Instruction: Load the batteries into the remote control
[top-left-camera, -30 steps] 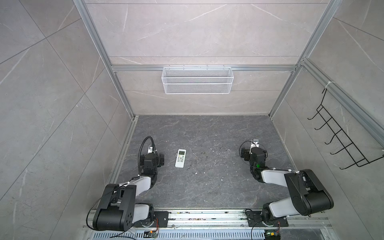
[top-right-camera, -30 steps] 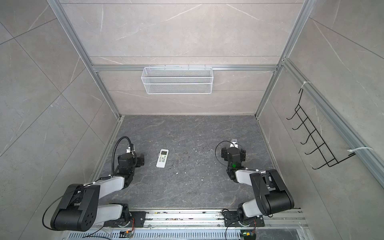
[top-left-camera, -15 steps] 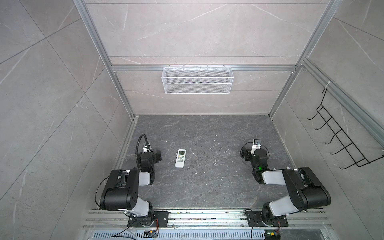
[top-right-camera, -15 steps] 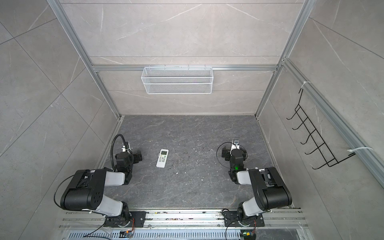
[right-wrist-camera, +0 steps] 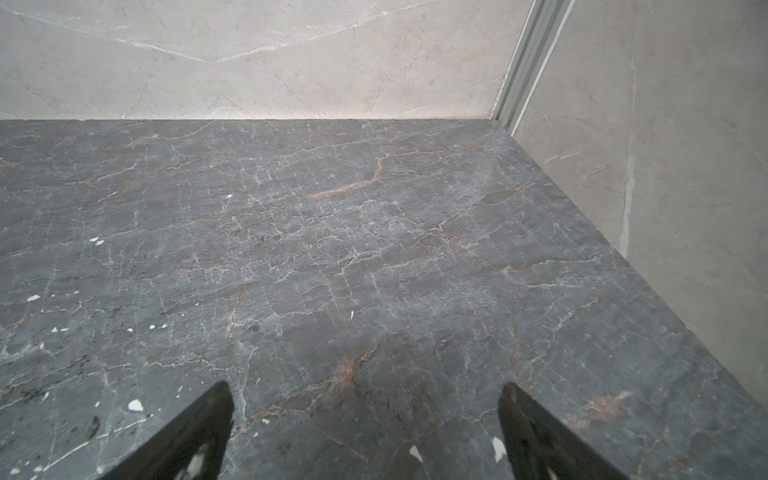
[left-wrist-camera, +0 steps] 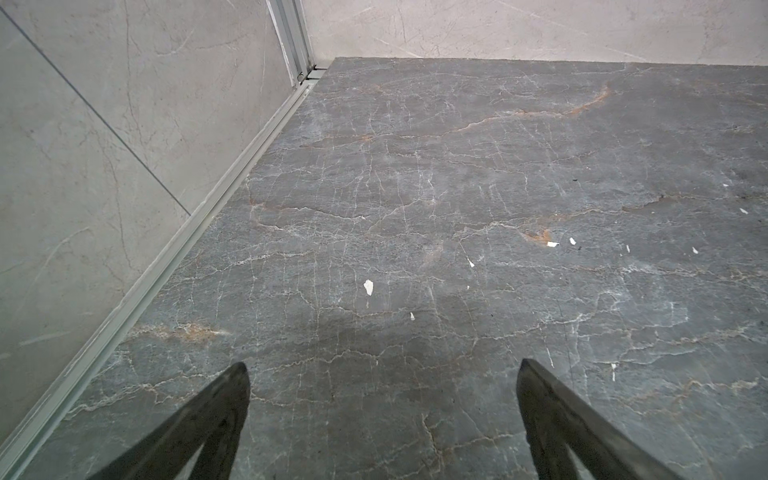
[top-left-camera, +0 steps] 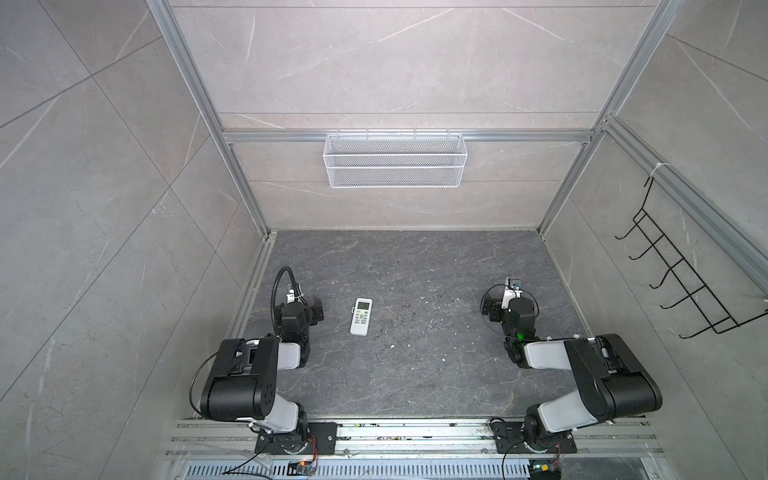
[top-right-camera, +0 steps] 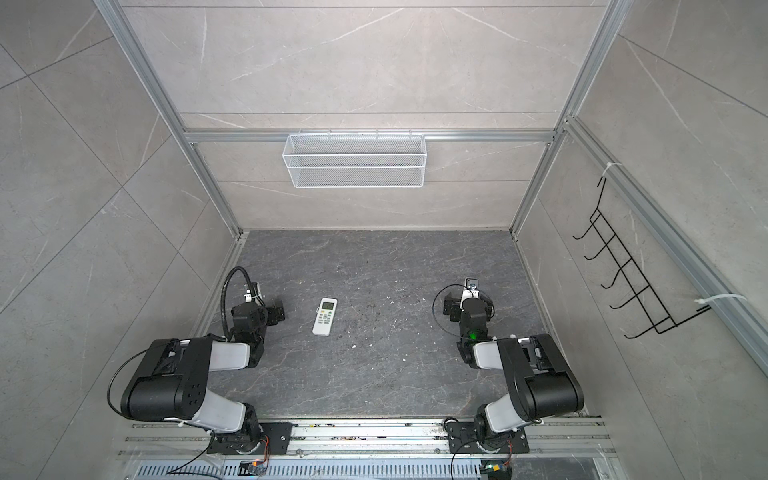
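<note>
The left end effector (left-wrist-camera: 382, 370) and right end effector (right-wrist-camera: 365, 390) are held released, empty, over the dark stone counter (top-left-camera: 415, 374). The flat white rectangular remote control (top-left-camera: 361, 316) is laid buttons-up at the left one's 3 o'clock. No batteries are seen; it could be skidded if flipped.

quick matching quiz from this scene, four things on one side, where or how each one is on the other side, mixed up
Things:
1 remote control
2 wire basket
3 black hook rack
4 left gripper

Places or states:
a hung on the back wall
b open, holding nothing
c flat on the dark tabletop, buttons up
d on the side wall by the right arm

Pairs: 1-c; 2-a; 3-d; 4-b
</note>
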Robot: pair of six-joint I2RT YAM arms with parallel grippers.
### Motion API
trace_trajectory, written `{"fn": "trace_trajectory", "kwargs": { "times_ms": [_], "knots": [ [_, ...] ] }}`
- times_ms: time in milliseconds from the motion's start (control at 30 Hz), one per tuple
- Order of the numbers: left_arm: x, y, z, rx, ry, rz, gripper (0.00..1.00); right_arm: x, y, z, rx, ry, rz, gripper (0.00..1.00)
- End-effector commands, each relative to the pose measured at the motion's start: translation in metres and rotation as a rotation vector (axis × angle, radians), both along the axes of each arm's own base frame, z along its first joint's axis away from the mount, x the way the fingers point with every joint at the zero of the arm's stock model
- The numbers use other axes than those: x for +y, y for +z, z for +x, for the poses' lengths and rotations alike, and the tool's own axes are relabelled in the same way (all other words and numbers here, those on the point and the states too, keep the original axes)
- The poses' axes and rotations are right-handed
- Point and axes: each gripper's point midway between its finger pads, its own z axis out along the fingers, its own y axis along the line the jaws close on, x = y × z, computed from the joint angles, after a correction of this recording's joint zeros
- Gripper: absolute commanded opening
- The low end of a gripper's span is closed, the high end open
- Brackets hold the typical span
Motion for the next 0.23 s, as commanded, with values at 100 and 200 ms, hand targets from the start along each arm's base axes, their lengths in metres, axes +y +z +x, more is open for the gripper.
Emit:
{"fn": "trace_trajectory", "kwargs": {
  "times_ms": [100,200],
  "knots": [
    [0.0017,0.013,0.0057,-0.05,0.005,-0.011,1.0,0.0026,0.0047,0.0033,-0.021,0.009,0.003,0.99],
    [0.0014,0.013,0.0057,-0.049,0.004,-0.009,1.0,0.0032,0.0055,0.0029,-0.023,0.012,0.002,0.99]
  ]
}}
